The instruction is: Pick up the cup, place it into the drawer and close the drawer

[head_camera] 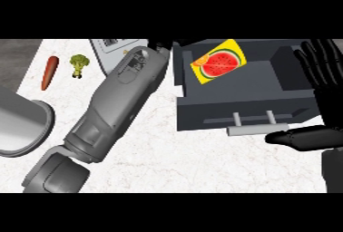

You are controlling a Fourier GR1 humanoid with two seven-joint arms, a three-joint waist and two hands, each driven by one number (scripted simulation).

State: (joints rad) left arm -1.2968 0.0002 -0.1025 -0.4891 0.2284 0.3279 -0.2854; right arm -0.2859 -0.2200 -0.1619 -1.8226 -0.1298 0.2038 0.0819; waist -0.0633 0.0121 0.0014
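Head view: the fingers (315, 56) of the right hand (328, 90) stand straight and apart beside the open drawer's (221, 113) right wall. The left hand (161, 46), at the drawer's left rim, is mostly cut off by the view's top edge, so its grasp cannot be told. The cup shows at the drawer. This is probably the placing step. Next comes release inside, then pushing the handle (251, 124).

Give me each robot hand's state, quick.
Left robot hand: cannot be told; mostly out of view at the top.
Right robot hand: open, holding nothing, beside the drawer.
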